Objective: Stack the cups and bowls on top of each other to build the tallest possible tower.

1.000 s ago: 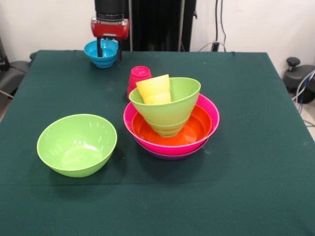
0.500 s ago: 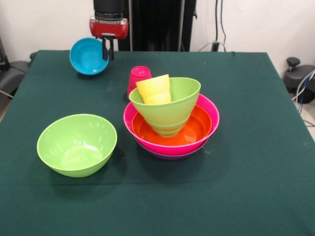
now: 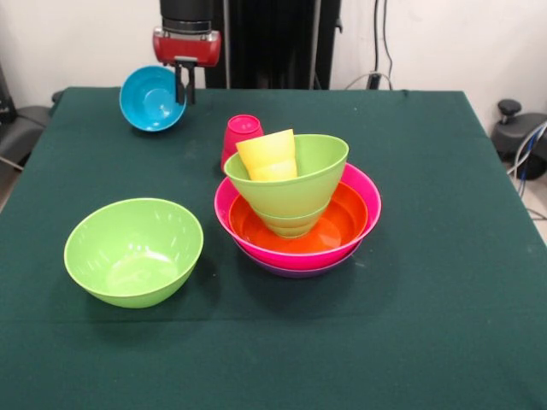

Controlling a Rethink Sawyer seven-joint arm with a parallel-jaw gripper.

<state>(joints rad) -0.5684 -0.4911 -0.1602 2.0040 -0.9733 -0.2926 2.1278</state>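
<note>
Sky blue bowl [image 3: 151,98] tipped on edge, mouth facing the camera, rim pinched in gripper [image 3: 184,85].

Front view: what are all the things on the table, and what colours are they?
Blue bowl: one, sky blue, tipped on its side, held by its rim at the far left.
Green bowl: one, lime, alone, near left.
Tower: one; purple, pink and orange bowls nested, one green bowl inside, tilted.
Yellow cup: one, in the tower's green bowl.
Red cup: one, upside down behind the tower.
Table: one, dark green cloth.
Gripper: one, red and black, shut on the blue bowl's rim.
</note>
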